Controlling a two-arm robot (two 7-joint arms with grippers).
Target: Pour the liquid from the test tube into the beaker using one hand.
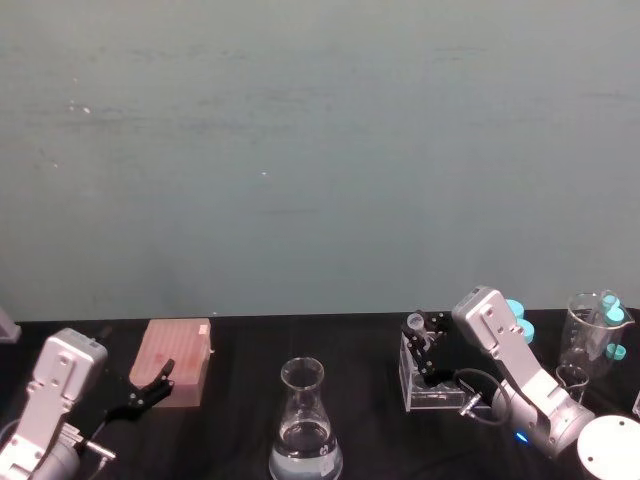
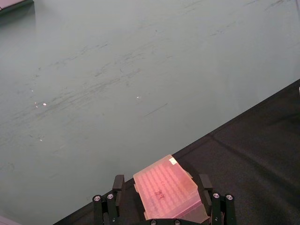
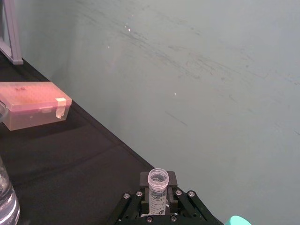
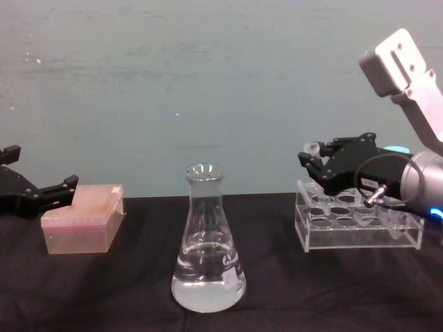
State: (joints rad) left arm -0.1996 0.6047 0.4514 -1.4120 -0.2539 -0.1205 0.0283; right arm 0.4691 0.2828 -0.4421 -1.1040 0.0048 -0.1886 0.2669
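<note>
My right gripper (image 1: 420, 338) (image 4: 313, 158) is shut on the test tube (image 3: 157, 183), a small clear tube with an open top and printed scale marks, held upright with its lower part still in the left end of the clear rack (image 4: 356, 225). Whether the tube holds liquid I cannot tell. The beaker (image 1: 305, 425) (image 4: 208, 245), a clear conical flask, stands at the table's front middle, left of the right gripper and apart from it. Clear liquid (image 4: 208, 285) fills its lower part. My left gripper (image 1: 150, 386) (image 4: 43, 196) hovers open at the far left beside a pink box (image 2: 165, 190).
The pink box (image 1: 178, 362) (image 4: 82, 220) lies at the left of the black table. At the right stand the rack (image 1: 436, 386) and a tall glass vessel (image 1: 590, 335) with turquoise-capped tubes. A teal wall rises behind.
</note>
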